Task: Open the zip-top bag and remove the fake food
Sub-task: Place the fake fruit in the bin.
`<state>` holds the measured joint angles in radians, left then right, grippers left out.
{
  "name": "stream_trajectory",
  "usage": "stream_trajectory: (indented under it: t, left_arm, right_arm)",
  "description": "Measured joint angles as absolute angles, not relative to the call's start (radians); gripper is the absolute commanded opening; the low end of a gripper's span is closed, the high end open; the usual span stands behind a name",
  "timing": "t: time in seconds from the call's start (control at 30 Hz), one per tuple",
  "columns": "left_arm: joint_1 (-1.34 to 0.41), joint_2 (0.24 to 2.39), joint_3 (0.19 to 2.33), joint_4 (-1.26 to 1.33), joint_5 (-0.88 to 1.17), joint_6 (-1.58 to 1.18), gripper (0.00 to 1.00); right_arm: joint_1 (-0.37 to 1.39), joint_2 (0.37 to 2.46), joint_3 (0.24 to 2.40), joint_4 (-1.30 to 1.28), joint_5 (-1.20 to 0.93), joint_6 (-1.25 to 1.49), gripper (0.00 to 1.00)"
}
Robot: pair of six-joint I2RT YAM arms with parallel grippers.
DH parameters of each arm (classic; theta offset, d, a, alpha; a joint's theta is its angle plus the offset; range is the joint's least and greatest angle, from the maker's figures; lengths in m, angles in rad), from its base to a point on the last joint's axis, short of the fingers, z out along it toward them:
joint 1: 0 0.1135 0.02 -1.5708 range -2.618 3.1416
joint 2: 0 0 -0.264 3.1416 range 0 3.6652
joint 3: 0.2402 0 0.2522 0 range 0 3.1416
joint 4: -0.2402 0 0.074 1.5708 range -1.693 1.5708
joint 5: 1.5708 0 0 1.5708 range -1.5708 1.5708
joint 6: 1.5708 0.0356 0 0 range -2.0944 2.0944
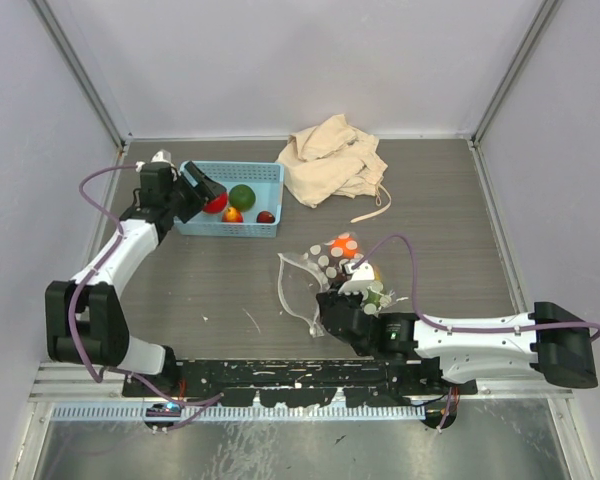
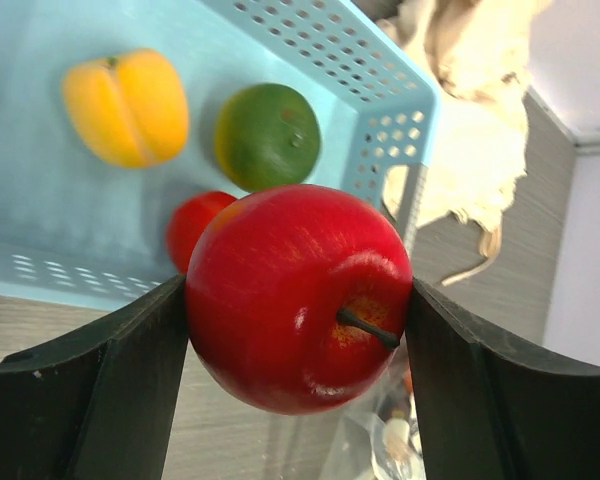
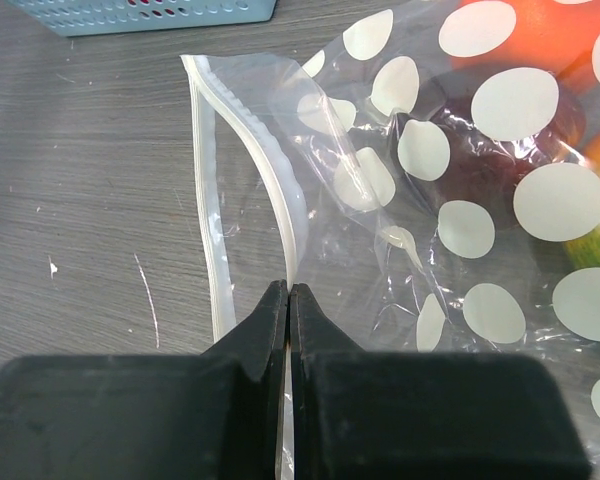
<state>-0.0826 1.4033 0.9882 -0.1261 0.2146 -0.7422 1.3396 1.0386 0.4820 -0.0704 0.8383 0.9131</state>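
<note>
Left gripper (image 1: 204,192): squeezing a shiny red plastic apple (image 2: 280,280), just above the light blue plastic basket with holes (image 2: 380,90).
Right gripper (image 3: 288,300): pinched tight on the white zip strip (image 3: 280,195) of the clear dotted plastic bag (image 3: 420,230).
More fake food (image 3: 500,45): inside the bag, just past the right gripper.

We find open table (image 1: 210,290) at centre left of the top view between the blue basket (image 1: 265,175) and the zip-top bag (image 1: 305,270), while the cloth bag (image 1: 332,160) crowds the basket's right end, the left gripper (image 1: 210,195) clamping a red apple (image 2: 298,295) hangs over its left end, and the right gripper (image 3: 288,295), pinched on the bag, blocks its lower edge.
</note>
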Motion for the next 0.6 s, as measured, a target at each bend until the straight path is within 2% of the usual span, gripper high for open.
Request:
stream_trajectory:
  t: [0.37, 0.6]
  left_arm:
    - [-0.083, 1.592, 1.143, -0.226, 0.093, -0.735, 1.00]
    - [-0.083, 1.653, 1.205, -0.268, 0.056, -0.715, 0.98]
  right_arm:
    - [1.334, 1.048, 0.482, -0.056, 0.825, 0.898, 0.01]
    - [1.332, 1.052, 0.482, -0.053, 0.823, 0.892, 0.01]
